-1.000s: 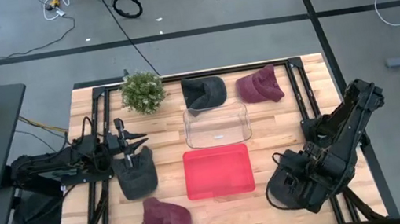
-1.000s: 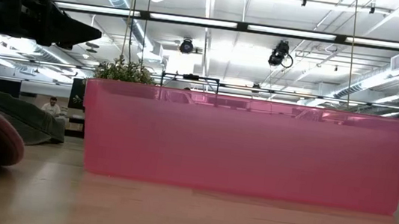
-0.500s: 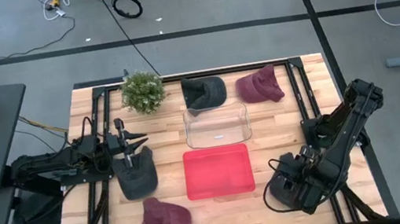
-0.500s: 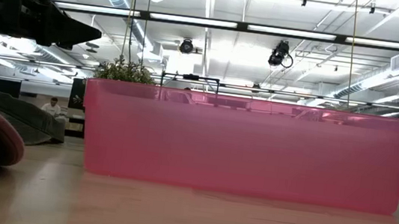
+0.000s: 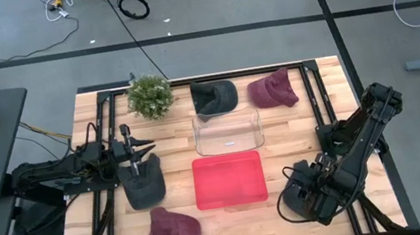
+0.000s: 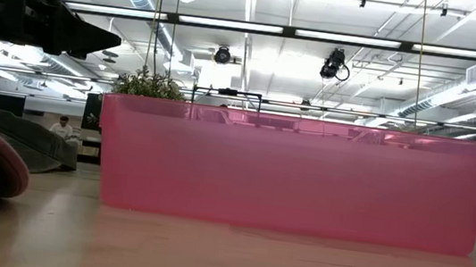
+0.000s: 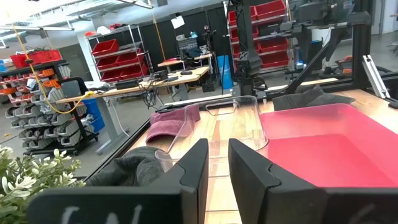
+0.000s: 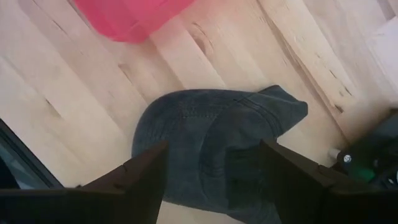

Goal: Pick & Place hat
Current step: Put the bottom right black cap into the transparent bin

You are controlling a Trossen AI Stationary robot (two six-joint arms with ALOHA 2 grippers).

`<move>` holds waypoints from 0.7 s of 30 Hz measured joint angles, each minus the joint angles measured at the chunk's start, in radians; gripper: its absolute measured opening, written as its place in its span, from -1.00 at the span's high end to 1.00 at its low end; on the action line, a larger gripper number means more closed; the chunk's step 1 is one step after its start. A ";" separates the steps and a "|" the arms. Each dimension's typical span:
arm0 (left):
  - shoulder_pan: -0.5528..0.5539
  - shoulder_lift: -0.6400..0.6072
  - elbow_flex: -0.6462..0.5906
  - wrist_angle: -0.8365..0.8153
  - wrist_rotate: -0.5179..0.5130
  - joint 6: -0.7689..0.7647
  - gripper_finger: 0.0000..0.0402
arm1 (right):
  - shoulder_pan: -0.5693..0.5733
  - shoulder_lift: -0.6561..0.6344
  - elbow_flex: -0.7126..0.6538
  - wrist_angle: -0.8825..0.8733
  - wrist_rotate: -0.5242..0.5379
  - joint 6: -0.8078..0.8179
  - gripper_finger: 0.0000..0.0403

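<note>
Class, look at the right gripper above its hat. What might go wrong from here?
1. The right gripper hangs open over the blue hat. The cloth is soft and creased, so the fingers may pinch only a fold and let the hat slip.
2. The pink bin lies close by. A drooping brim could catch its rim and push the bin.

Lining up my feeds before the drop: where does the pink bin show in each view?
High view: pink bin at mid-table, beside the clear bin.
Low view: it spans most of the picture's width.
Left wrist view: on the right side.
Right wrist view: only a corner, at the top edge.
Shared landmark: the wooden table top under it in every view.
</note>
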 joint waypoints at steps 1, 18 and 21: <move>0.000 0.000 0.000 0.000 0.000 0.000 0.67 | 0.000 0.000 0.000 -0.006 0.001 -0.002 -0.25; 0.000 0.000 0.000 0.000 0.000 0.000 0.67 | 0.076 -0.001 -0.207 0.064 -0.099 0.089 -0.25; 0.000 0.000 0.000 0.000 0.000 0.000 0.67 | 0.076 0.000 -0.249 0.099 -0.125 0.065 -0.25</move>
